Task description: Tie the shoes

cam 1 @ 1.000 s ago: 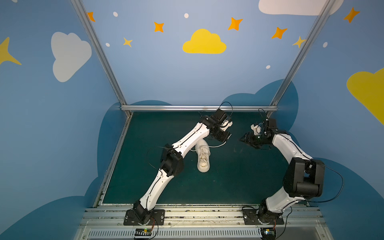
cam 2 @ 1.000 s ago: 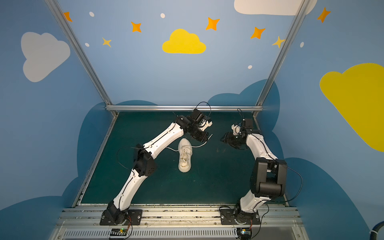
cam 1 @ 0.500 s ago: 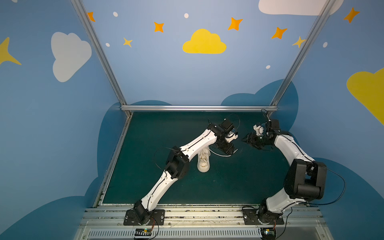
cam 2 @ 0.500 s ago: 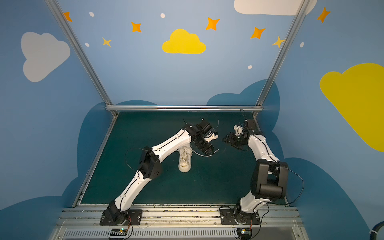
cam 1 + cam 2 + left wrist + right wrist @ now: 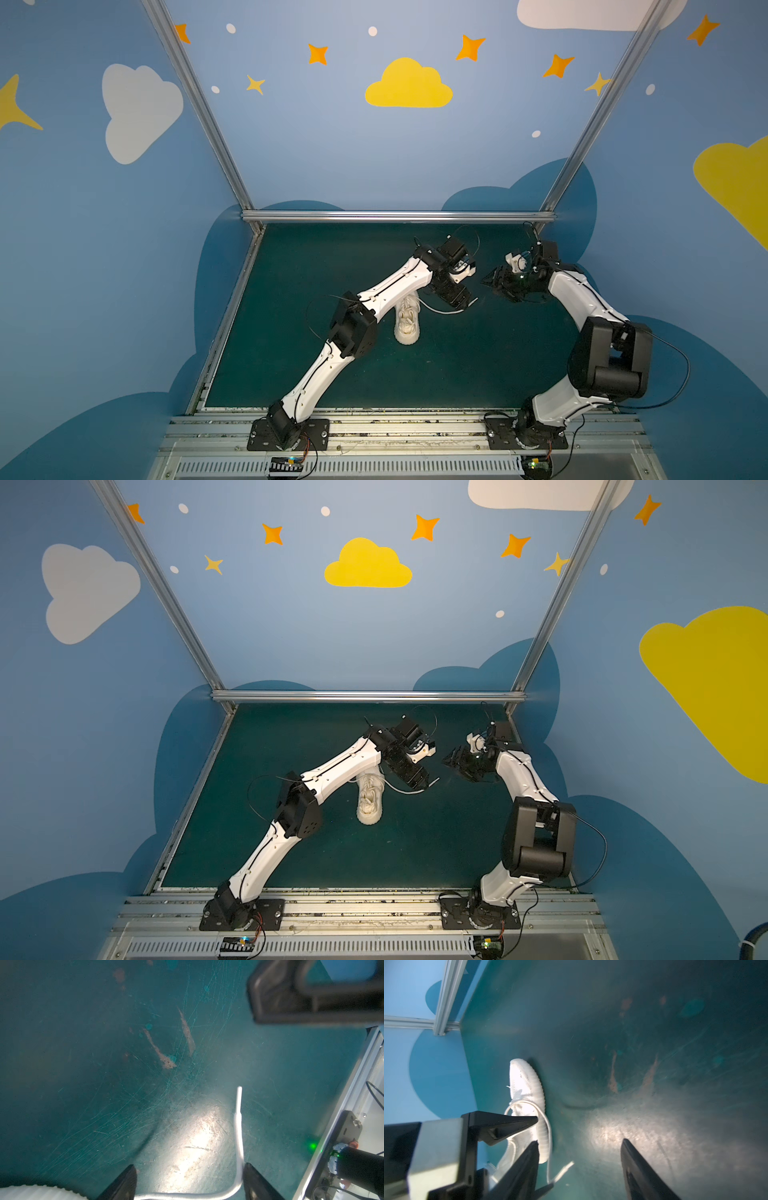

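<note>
where the left pincer hangs: low over the mat (image 5: pixel 457 365), just right of the shoe (image 5: pixel 406 324), tips pointing down at the green surface.
left pincer (image 5: pixel 189 1165): jaws wide apart, clamping nothing; the lace (image 5: pixel 239 1126) passes loose through the gap and brushes the inside of one finger (image 5: pixel 257 1184).
why so: i judge the gap far too wide for a grip, so the cord simply lies there, drawn out sideways where the other arm can reach it.
right pincer (image 5: pixel 580 1140): also spread, nothing between its fingers; it faces the left one from near by, not touching it.
why so: it looks poised to take the free end, though no contact shows.
lace path: from the eyelets out to the right over the mat, stiff tip lying flat; a slack loop sits by the shoe's opening in the right wrist view. no knot or bow shows.
shoe place: on its sole near the middle of the mat, heel toward the robot's bases, toe toward the back rail (image 5: pixel 395 216).
in the way: the left arm (image 5: pixel 390 286) crosses above the toe end and hides it from above; both pincers crowd one small patch, so a reach for the cord risks a bump.
around: brown scuffs (image 5: pixel 164 1057), fine scratches and a bright glare patch on the mat beside the cord.
</note>
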`<state>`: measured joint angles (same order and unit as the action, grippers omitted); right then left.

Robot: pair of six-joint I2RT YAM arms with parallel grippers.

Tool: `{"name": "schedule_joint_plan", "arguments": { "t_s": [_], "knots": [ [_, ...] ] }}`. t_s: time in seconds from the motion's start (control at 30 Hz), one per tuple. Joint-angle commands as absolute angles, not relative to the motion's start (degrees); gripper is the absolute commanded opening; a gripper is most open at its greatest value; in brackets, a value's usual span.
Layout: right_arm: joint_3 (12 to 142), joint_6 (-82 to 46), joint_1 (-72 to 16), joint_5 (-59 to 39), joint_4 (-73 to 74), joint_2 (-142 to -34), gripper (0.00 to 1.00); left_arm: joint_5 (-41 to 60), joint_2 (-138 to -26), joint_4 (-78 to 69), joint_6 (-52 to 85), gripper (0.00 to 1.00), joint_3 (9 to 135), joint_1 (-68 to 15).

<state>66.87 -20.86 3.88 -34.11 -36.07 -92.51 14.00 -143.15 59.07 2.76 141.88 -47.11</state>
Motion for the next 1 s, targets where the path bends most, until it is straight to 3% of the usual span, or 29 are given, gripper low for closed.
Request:
{"name": "schedule_joint_plan", "arguments": {
  "t_s": [0.0, 0.23, 0.5, 0.57, 0.67, 0.97],
  "knots": [
    [64.08, -25.50, 1.95, -38.17, -36.42, -93.38, 0.63, 13.90, -141.76, 59.41, 3.05, 0.80, 141.77, -46.64],
    [60.97, -29.24, -2.20, -38.75, -33.61, -94.55, 0.57, 14.58, -141.69, 59.11, 3.16, 0.79, 141.75, -46.22],
    [60.54, -32.08, -3.45, -37.01, -31.53, -96.53, 0.23, 13.94, -141.29, 59.61, 2.99, 0.79, 141.25, -45.70],
    [61.21, -31.25, -3.45, -33.74, -33.65, -96.77, 0.26, 13.74, -140.70, 59.68, 3.20, 0.79, 140.90, -45.38],
    [62.14, -27.08, -3.64, -30.33, -36.39, -96.44, 0.41, 13.96, -139.08, 59.18, 3.89, 0.79, 139.74, -44.53],
    [70.05, -14.56, -6.70, -27.77, -43.40, -103.29, 0.55, 17.76, -126.97, 50.48, 8.19, 0.79, 125.66, -38.98]
  ]
}}
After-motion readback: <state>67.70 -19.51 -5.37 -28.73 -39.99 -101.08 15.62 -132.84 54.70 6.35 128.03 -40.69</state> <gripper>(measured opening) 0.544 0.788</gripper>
